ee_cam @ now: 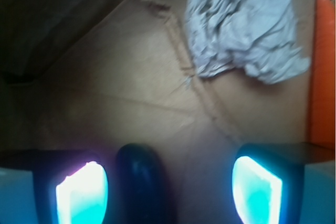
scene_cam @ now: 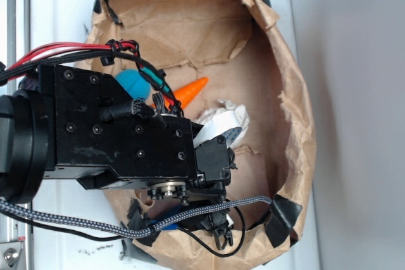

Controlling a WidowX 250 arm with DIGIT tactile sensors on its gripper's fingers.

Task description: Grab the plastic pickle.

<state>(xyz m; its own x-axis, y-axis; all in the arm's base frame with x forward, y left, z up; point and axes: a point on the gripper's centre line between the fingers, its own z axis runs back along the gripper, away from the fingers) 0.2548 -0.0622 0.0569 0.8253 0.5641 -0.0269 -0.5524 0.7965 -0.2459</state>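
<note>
The plastic pickle [ee_cam: 140, 182] is a dark, glossy oblong lying on the brown paper floor in the wrist view. It sits between the two glowing cyan pads [ee_cam: 81, 192] of my gripper [ee_cam: 169, 192], closer to the left pad. A wide gap separates it from the right pad, so the gripper is open with the pickle inside its span. In the exterior view the black arm reaches down into the paper bag [scene_cam: 272, 61], my gripper [scene_cam: 218, 226] is low near the bag's front wall, and the pickle is hidden under it.
An orange carrot [scene_cam: 192, 90] [ee_cam: 321, 72] lies beyond the gripper. Crumpled white paper [scene_cam: 221, 118] [ee_cam: 241, 24] sits ahead of it. A blue ball [scene_cam: 131, 83] rests behind the arm. The bag's walls rise all round.
</note>
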